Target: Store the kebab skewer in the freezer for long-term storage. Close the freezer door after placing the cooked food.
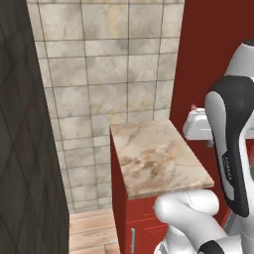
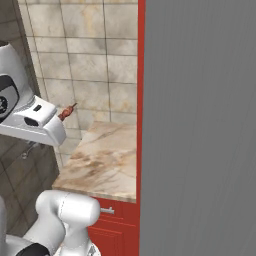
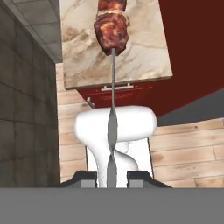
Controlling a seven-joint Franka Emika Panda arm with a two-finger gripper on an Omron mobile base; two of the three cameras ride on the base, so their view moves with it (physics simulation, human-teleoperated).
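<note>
Looming beside the end effector in the right base view, a tall plain grey fridge door [image 2: 200, 125] took up the side of the scene, with a red cabinet edge [image 2: 141, 100] along it; whether this was the freezer door I could not tell, since no dispenser recess or handle was visible on it. Below and ahead of the end effector lay a marble-topped counter [image 1: 158, 158] on red cabinets, bare on top, against a tiled wall [image 1: 104, 64]. Beneath the end effector in the hand view ran a wooden floor [image 3: 188, 148].

The end effector [image 3: 111, 177] was closed down on the kebab skewer [image 3: 112, 35], its tips pinching the thin metal stick low on the shaft. The skewer ran straight out ahead of the tips, with the reddish-brown meat chunks at the far end, hanging in the air above the counter's near edge and not touching it. In the right base view the meat end poked out just past the white hand.

By my reading, the pick-up was done and the skewer was in carriage. Still left: reaching the freezer, setting the skewer inside, releasing it, and shutting the freezer door.
</note>
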